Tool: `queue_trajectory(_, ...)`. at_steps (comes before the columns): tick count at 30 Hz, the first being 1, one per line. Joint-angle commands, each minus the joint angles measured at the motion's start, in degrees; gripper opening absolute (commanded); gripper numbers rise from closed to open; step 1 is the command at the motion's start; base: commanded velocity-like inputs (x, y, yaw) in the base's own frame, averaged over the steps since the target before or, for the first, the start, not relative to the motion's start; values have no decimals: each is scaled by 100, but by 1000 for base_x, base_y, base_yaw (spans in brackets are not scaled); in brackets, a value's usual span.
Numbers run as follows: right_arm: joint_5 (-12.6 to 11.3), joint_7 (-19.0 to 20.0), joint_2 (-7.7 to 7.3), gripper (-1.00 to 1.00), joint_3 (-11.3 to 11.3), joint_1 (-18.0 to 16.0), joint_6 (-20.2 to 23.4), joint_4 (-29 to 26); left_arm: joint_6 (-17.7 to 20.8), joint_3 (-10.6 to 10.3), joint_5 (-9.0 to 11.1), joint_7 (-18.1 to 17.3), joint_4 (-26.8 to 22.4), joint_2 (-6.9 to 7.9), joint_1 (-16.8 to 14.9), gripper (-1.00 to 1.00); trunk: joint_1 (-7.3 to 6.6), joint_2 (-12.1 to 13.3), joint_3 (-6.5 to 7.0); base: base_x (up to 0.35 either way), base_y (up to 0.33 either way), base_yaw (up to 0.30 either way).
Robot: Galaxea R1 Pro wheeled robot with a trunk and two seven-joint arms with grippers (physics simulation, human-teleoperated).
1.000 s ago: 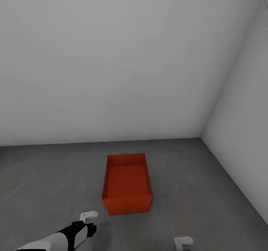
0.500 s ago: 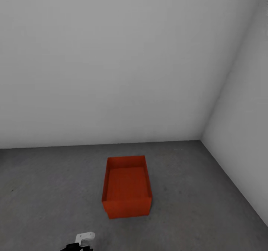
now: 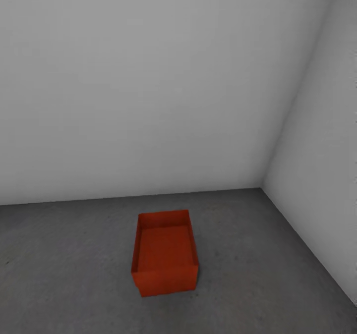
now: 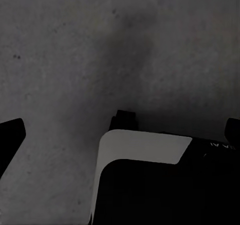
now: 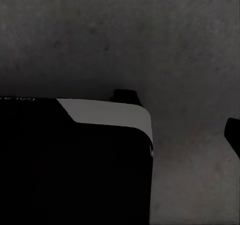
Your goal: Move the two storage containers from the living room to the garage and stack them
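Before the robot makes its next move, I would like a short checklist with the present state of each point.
1. Red-orange open-top plastic bin rests on the dark grey concrete floor: ok.
2. Bin stands apart from both white-grey walls: ok.
3. One bin or two nested: cannot tell; a doubled edge shows at its near bottom.
4. Floor around the bin free of obstacles: ok.
5. Grippers empty: cannot tell; wrist views show dark robot parts above concrete.
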Motion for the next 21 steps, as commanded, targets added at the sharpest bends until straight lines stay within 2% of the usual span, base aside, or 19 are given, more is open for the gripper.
queue_trajectory(1, -54, -13, 3, 100, 49, 43, -59, 5, -30, -2, 48, 9, -3, 2, 35, 100, 0, -3, 4, 0, 0, -115)
queue_trajectory(7, -57, 29, -8, 100, 49, 130, -163, 5, -232, -2, 47, 4, -2, 4, 116, 100, 0, -3, 57, 0, 0, -122)
queue_trajectory(14, -65, 709, -53, 100, 34, 140, -181, 62, -260, -2, 45, -5, 2, 5, 131, 100, 0, -3, 118, 0, 0, -140)
queue_trajectory(20, -72, 930, -58, 100, 32, 141, -185, 68, -280, -2, 32, -29, -1, 5, 227, 100, 0, -3, 168, 0, 0, -157)
queue_trajectory(21, -73, 1064, -59, 100, 32, 141, -183, 76, -287, -2, 26, -34, -2, 9, 275, 100, 0, -3, 176, 0, 0, -166)
